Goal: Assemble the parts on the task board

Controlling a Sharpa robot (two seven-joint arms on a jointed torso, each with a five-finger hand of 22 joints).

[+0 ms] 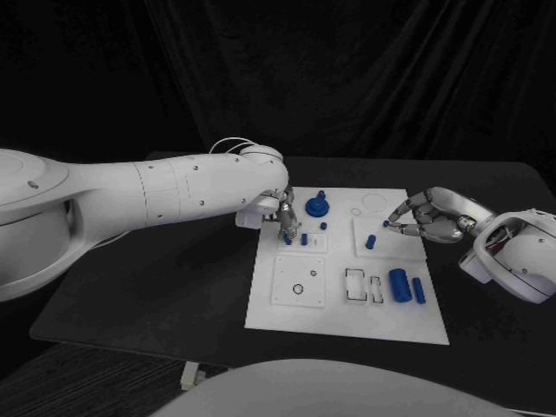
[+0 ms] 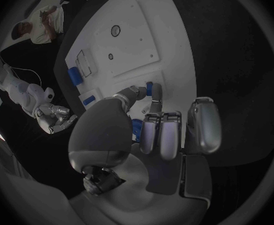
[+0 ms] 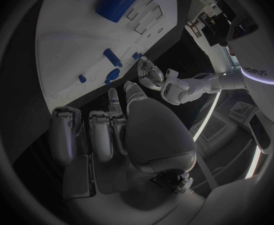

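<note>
Your left hand [image 1: 275, 211] sits over the white board's [image 1: 340, 314] ten o'clock corner, fingertips down on a small blue peg [image 2: 154, 89] that it pinches between thumb and finger. Your right hand [image 1: 431, 217] hovers at the board's two o'clock edge, fingers curled inward; you cannot tell from these views whether it holds anything. On the board, a round blue knob [image 1: 317, 208] lies at twelve o'clock, a short blue pin [image 1: 369, 242] stands right of centre, and a thick blue cylinder [image 1: 400, 285] with a thin rod [image 1: 419, 290] beside it lies at four o'clock.
</note>
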